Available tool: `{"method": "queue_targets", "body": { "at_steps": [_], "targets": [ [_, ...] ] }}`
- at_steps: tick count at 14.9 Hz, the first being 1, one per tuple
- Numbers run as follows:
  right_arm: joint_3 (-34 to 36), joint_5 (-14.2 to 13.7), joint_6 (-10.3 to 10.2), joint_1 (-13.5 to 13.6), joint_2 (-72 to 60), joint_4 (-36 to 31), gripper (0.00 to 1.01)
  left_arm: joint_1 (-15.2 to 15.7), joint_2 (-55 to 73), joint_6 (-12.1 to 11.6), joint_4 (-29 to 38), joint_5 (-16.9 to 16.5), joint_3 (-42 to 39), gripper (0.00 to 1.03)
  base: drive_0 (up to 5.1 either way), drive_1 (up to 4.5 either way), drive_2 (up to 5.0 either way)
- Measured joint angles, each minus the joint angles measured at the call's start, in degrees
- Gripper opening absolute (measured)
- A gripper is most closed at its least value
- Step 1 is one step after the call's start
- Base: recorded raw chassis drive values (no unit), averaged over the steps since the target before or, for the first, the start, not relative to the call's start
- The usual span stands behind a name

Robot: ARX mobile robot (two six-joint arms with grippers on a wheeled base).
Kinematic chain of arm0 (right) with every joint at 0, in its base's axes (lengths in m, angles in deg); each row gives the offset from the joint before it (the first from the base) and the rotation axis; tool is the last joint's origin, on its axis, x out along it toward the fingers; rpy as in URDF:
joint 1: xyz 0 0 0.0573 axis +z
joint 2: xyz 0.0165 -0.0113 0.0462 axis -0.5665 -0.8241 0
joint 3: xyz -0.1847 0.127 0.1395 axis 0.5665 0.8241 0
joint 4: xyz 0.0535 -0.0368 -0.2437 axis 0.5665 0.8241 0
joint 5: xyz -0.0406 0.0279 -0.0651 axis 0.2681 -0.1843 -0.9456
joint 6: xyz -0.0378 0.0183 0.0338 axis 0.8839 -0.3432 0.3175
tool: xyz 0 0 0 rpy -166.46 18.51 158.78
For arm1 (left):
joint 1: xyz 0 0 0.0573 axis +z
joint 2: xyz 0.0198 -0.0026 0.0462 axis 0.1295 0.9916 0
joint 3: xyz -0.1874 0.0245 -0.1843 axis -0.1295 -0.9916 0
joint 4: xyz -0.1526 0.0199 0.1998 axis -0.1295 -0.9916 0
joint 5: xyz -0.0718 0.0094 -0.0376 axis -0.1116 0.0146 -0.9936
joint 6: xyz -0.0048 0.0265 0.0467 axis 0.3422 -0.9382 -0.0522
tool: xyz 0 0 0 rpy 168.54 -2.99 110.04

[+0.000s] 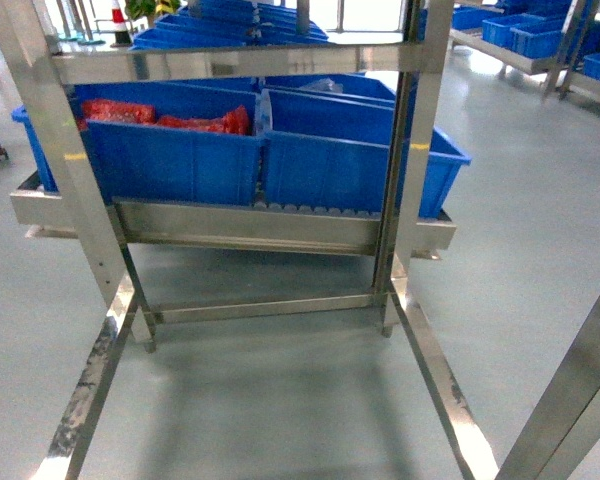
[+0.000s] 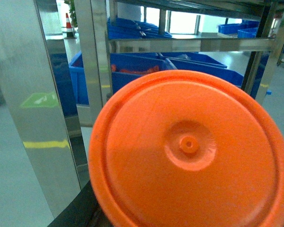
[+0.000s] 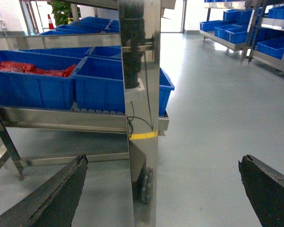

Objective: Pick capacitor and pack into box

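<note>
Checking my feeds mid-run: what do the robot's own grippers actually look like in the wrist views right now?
In the right wrist view, the right gripper shows two dark, matte black fingers with rough, worn-looking edges, tapering like wedges at the lower corners. In the left wrist view, only a dark black strip of the left gripper shows at the bottom edge. No cables or markings are visible on the grippers. Neither arm appears in the head view.

bright daylight from rear | glare on floor [image 1: 540,200] | soft blur

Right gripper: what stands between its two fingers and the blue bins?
In the right wrist view, a steel post stands between the open right gripper and the blue bins.
</note>
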Motion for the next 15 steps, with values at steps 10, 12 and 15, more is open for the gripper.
{"method": "queue_targets", "body": {
  "at_steps": [10,12,15],
  "targets": [
    [0.00,-0.02,-0.04,0.00,0.02,0.09,0.98,0.00,0.00,0.00,-0.02,-0.02,0.00,0.44,0.0,0.00,0.0],
    [0.00,-0.02,-0.04,0.00,0.02,0.07,0.98,0.00,0.00,0.00,-0.02,-0.02,0.00,0.44,0.0,0.00,0.0],
    [0.00,-0.02,-0.04,0.00,0.02,0.07,0.98,0.00,0.00,0.00,-0.02,-0.02,0.00,0.44,0.0,0.00,0.0]
  ]
}}
